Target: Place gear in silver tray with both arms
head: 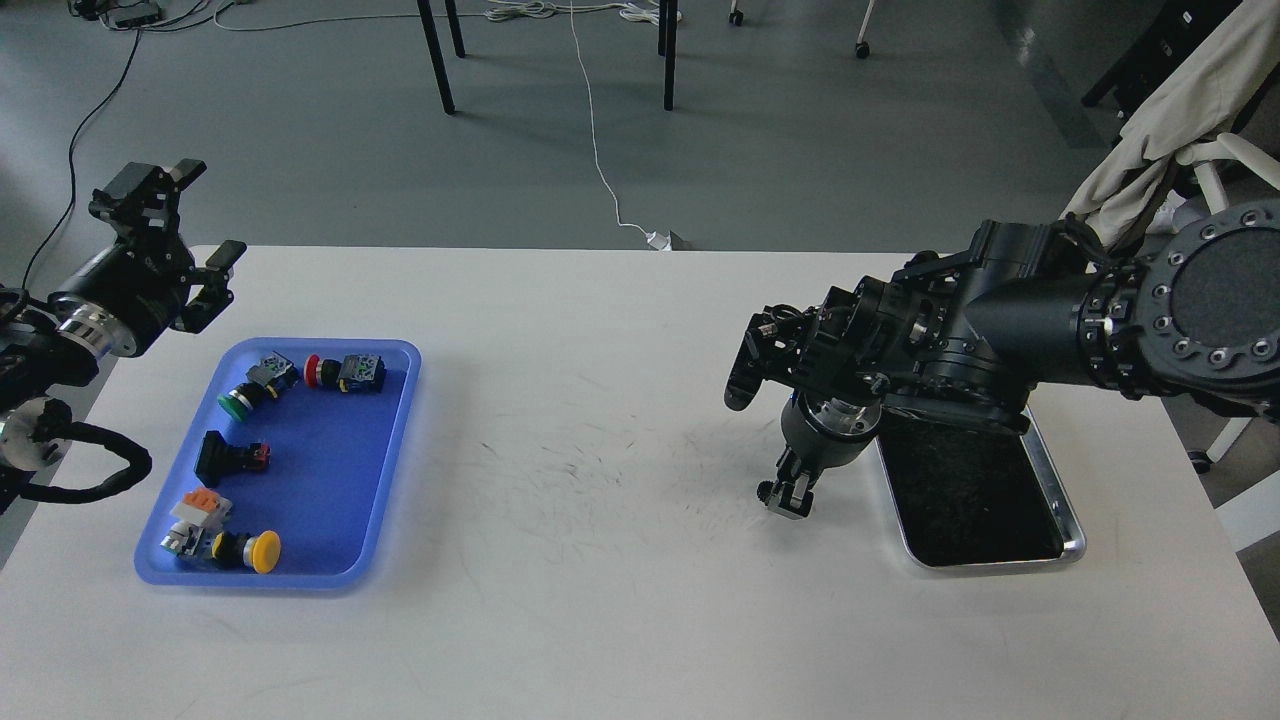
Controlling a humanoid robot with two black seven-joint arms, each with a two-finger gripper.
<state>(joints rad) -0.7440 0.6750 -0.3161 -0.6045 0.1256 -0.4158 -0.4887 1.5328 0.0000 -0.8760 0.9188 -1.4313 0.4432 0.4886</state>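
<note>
The silver tray [1072, 522] lies at the right of the white table, its dark bottom bare, partly covered by my right arm. My right gripper [789, 494] points down just left of the tray's left rim, a little above the table. Its fingers are dark and close together; a small grey bit shows at the tip, and I cannot tell if it holds anything. My left gripper [205, 210] is open and empty, raised above the table's far left corner, behind the blue tray [390, 480]. Push-button parts lie in the blue tray: green [240, 398], red [330, 372], black [232, 456], yellow [250, 550].
The white table [600, 600] runs to its far edge near the top third. Beyond it are chair legs [436, 55] and a white cable [600, 170] on the grey floor. A chair with beige cloth [1170, 110] stands at the right.
</note>
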